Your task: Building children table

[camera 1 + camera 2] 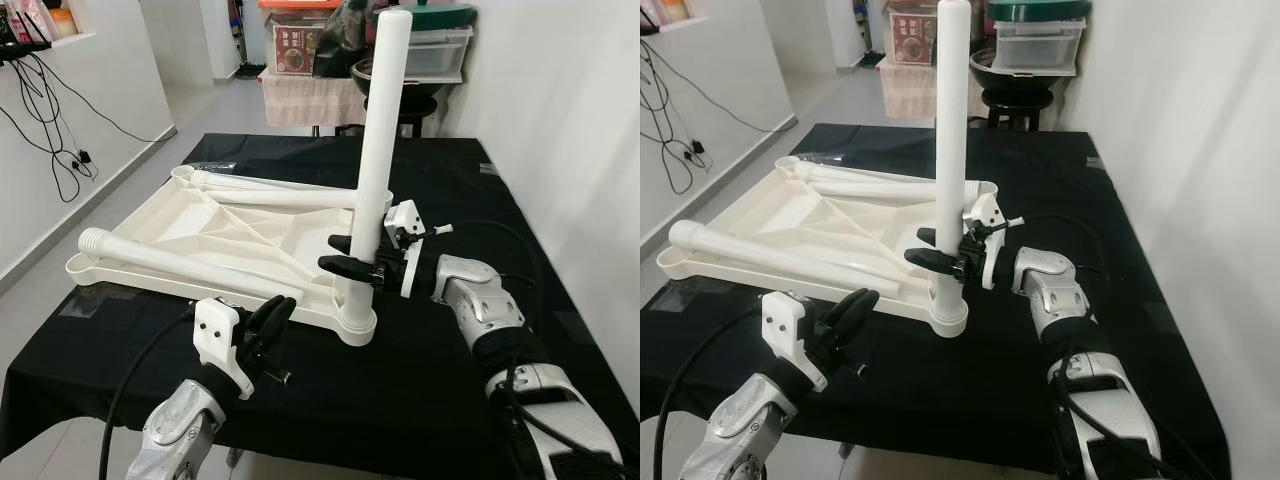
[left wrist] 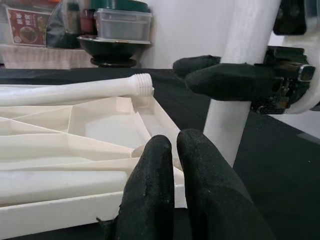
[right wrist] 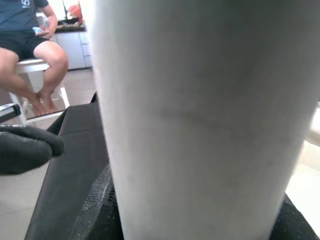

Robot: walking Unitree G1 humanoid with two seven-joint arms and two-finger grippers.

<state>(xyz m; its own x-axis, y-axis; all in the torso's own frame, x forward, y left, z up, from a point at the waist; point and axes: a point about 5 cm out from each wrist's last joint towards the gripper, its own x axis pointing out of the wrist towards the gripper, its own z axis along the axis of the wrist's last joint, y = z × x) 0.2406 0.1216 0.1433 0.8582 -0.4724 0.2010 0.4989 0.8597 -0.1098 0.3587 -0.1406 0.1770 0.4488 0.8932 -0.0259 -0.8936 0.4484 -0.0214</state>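
Children's table top (image 1: 215, 225), white plastic, lies upside down (ribbed underside up) on the black-covered table (image 1: 450, 340). One table leg (image 1: 378, 150) stands upright in the near-right corner socket (image 1: 355, 318) of the top. Three more legs lie loose on the top: near leg (image 1: 170, 258) with its threaded end toward the robot's left, two far legs (image 1: 270, 190) along the back edge.

Right gripper (image 1: 352, 255) has its black fingers clamped around the upright leg low down, just above the socket. In the right wrist view the leg (image 3: 200, 115) sits right against the camera, and a seated person (image 3: 30, 45) is in the background.

Left gripper (image 1: 268, 322) hovers at the near edge of the top, just left of the socket, holding nothing; fingers (image 2: 155, 195) pressed together, tips touching or just beside the top's rim (contact unclear).

Storage boxes (image 1: 440, 50) and a dark bowl (image 2: 111, 46) sit beyond the far end of the table.
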